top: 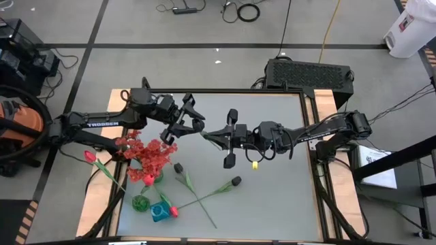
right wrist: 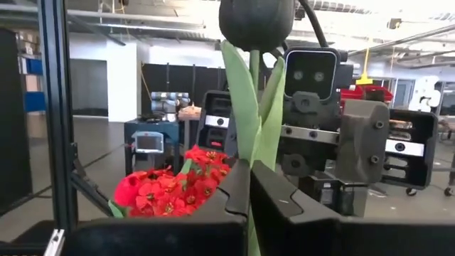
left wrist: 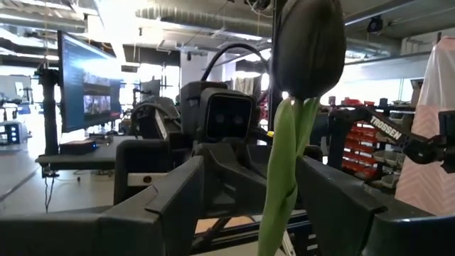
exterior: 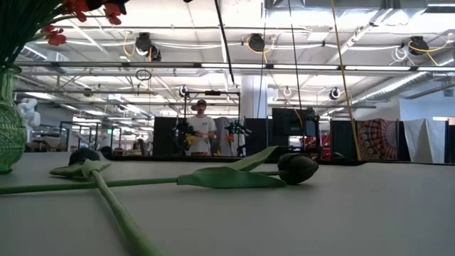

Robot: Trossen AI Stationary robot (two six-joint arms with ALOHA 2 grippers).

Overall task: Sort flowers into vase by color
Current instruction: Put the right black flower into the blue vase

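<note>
A black flower, with a dark bud [right wrist: 256,21] and green leaves, is held up over the table's middle between my two arms. My right gripper [right wrist: 249,174] comes in from the table's right and is shut on it. My left gripper [top: 193,124] faces it from the left and is open. Its fingers [left wrist: 178,203] stand on either side of the flower's stem [left wrist: 279,185] without touching. Two more black flowers [top: 236,181] [top: 178,167] lie flat on the table. Red flowers [top: 146,155] stand in a vase at the near left. My right gripper pinches the black flower's stem and leaves [right wrist: 250,153] between its two fingers, below the bud. The fingers come nearly level from the table's right. The bud end rises past the fingertips toward my left gripper, and the flower is lifted clear of the table.
A green glass vase [top: 141,203] and a blue vase [top: 160,213] stand at the near left, with a red bud [top: 174,211] beside them. A pink flower [top: 89,156] lies past the table's left edge. A person [exterior: 201,128] stands far behind the table.
</note>
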